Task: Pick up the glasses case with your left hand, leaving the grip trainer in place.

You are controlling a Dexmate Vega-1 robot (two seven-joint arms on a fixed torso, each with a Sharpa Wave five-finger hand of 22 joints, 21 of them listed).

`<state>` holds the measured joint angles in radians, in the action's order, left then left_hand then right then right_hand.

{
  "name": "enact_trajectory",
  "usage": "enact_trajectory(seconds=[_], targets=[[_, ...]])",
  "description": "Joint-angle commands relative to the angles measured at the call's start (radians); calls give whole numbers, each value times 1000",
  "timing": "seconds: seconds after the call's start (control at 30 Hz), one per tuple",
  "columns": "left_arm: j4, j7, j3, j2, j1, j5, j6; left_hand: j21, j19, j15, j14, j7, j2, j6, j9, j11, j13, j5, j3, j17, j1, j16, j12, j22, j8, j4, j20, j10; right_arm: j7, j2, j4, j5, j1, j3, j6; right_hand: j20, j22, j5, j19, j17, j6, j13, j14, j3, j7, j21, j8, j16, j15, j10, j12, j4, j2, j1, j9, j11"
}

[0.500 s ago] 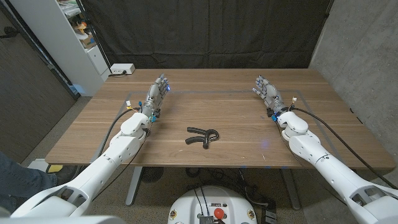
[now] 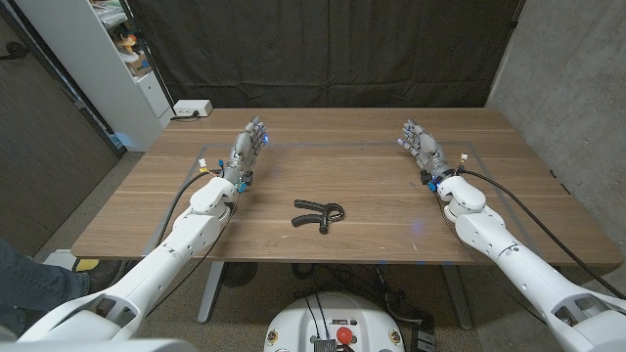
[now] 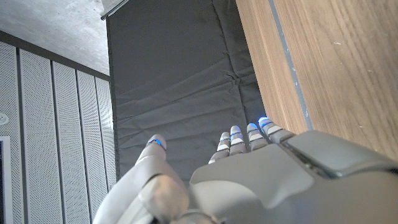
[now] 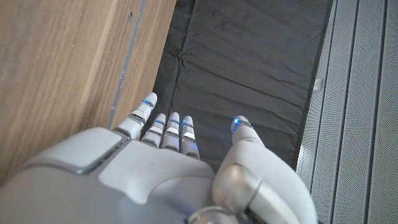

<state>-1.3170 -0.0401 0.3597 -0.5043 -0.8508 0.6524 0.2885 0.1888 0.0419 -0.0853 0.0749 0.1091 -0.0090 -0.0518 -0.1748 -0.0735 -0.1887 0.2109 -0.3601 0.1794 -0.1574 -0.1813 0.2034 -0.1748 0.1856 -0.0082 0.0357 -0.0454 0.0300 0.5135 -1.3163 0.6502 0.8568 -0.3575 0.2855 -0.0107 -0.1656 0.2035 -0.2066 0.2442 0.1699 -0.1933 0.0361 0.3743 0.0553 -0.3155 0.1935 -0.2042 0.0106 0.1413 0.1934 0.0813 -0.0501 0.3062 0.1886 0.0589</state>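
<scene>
Grip trainer mid-bench, one hand out to each side.

The grip trainer lies on the bench near the middle, toward the front edge. The left hand is over the bench to the trainer's left and farther back; the right hand is to its right, also farther back, well apart from it. A small box sits at the bench's far left corner, with a shelf unit beyond it on the left and a curtain behind the bench.
</scene>
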Motion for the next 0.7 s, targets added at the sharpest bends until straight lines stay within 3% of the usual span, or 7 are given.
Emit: enact_trajectory(seconds=[0.03,0.7], targets=[[-1,-12,-5,3,-7,-2,9,6,11,-7,0,8,2,2,-2,-8,-3,2,-7,2,-13,-6,7,-3,4,-2,2,3,-11,5,-21,-4,14,7,-6,1,-1,3,-6,1,10,-2,11,2,-2,3,5,-6,0,8,5,1,-3,8,2,-3],[-77,18,-24,-35,-49,-20,-9,5,12,-7,0,9,5,4,-2,-7,-3,-1,-8,2,-16,-6,6,-3,4,-5,6,3,-16,6,-30,6,35,18,1,3,-2,1,-8,-2,14,-2,12,-3,-5,11,6,-7,1,10,6,2,-6,7,2,-2]])
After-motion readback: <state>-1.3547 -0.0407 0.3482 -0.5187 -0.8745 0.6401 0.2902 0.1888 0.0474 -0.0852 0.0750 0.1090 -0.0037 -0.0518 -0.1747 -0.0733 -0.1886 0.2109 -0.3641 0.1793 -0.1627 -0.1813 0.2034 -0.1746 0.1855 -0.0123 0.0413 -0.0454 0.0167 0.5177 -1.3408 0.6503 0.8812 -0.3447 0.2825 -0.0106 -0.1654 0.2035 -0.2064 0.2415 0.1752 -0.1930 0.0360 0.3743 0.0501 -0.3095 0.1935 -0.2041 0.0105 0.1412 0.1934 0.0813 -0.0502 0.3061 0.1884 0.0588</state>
